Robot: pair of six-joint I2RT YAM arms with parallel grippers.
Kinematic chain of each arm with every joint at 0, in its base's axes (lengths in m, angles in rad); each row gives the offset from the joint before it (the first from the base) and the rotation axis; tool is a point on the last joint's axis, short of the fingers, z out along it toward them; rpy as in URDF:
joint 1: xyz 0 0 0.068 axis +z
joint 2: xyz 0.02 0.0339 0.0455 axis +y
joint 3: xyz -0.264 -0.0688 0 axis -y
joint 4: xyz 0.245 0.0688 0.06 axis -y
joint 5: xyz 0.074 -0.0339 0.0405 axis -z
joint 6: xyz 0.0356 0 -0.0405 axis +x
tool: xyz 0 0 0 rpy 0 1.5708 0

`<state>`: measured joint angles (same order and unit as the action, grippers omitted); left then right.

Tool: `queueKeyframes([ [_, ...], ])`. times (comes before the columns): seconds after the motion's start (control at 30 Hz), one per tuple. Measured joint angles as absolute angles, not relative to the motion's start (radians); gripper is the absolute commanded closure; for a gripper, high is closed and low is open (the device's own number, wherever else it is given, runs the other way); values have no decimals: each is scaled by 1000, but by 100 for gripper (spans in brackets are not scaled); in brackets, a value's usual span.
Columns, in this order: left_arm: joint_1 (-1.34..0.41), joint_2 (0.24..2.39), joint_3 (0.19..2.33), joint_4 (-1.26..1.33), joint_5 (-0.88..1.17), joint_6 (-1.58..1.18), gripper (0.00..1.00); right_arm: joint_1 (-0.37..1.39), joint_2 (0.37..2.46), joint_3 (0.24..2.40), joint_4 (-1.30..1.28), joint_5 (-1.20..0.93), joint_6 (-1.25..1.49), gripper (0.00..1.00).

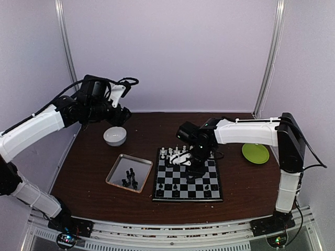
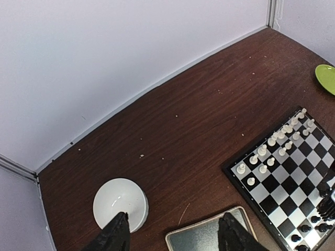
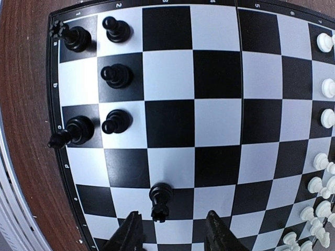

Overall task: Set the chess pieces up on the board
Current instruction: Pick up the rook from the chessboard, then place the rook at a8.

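The board (image 1: 192, 194) lies right of centre, with white chess pieces (image 1: 170, 152) along its far edge and a few black ones (image 1: 176, 186) near its front. My right gripper (image 1: 181, 158) hovers over the board, open. In the right wrist view its fingers (image 3: 127, 234) flank bare squares, and a black piece (image 3: 160, 201) stands free just beyond the tips. More black pieces (image 3: 115, 76) stand at the board's (image 3: 220, 125) left side and white ones (image 3: 325, 117) at its right. My left gripper (image 2: 175, 235) is raised at the back left, open and empty.
A silver tray (image 1: 118, 168) left of the board holds several black pieces (image 1: 130, 178). A white bowl (image 1: 115, 136) sits behind it, below the left gripper (image 1: 121, 116). A green plate (image 1: 255, 153) lies at the right. Purple walls enclose the table.
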<state>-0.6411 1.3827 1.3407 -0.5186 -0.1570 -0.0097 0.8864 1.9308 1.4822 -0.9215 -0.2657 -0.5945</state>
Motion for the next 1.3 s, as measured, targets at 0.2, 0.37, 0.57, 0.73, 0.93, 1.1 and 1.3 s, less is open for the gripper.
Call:
queueKeyframes([
  [0.2, -641, 1412, 1347, -528, -130, -9, 41, 888, 1985, 1514, -928, -277, -588, 70],
  [0.37, -641, 1412, 1349, -529, -126, -9, 41, 888, 1994, 1520, -939, -290, -577, 81],
  [0.57, -641, 1413, 1351, -533, -126, -9, 41, 888, 1994, 1520, -957, -292, -575, 92],
  [0.73, -641, 1413, 1351, -534, -126, -9, 41, 888, 1989, 1518, -962, -294, -576, 94],
  [0.93, -641, 1414, 1351, -546, -126, -9, 41, 876, 1879, 1470, -975, -295, -577, 95],
  [1.1, -641, 1418, 1354, -548, -128, -7, 41, 852, 1717, 1408, -981, -294, -577, 95],
  [1.3, -641, 1420, 1357, -548, -133, 2, 41, 829, 1569, 1258, -995, -292, -581, 95],
])
